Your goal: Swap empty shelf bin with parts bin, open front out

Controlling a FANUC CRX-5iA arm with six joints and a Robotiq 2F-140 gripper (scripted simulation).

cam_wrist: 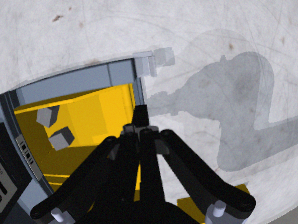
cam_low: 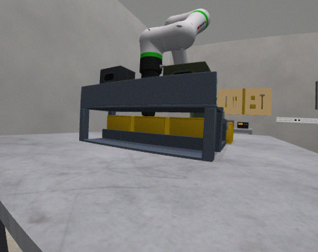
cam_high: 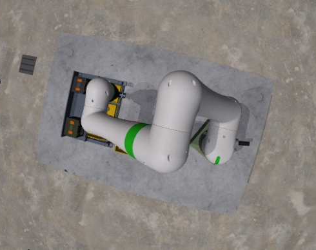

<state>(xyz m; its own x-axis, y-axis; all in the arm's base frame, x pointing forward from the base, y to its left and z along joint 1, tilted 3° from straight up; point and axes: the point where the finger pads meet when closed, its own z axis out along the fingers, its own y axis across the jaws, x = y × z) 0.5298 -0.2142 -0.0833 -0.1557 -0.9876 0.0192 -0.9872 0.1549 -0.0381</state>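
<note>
1. The CRX-5iA arm (cam_high: 175,113) (cam_low: 173,37) arches high, reaching from well apart from the shelf (cam_high: 68,106) (cam_low: 148,94) (cam_wrist: 85,80) to above it.
2. Its wrist (cam_high: 98,96) (cam_low: 150,65) stands over the shelf, turned downward, the black end section roughly upright.
3. The Robotiq 2F-140 gripper (cam_high: 122,95) (cam_low: 148,113) (cam_wrist: 142,114) points down near the shelf's front edge.
4. Its fingertips are closed together; whether they touch the shelf cannot be told.
</note>
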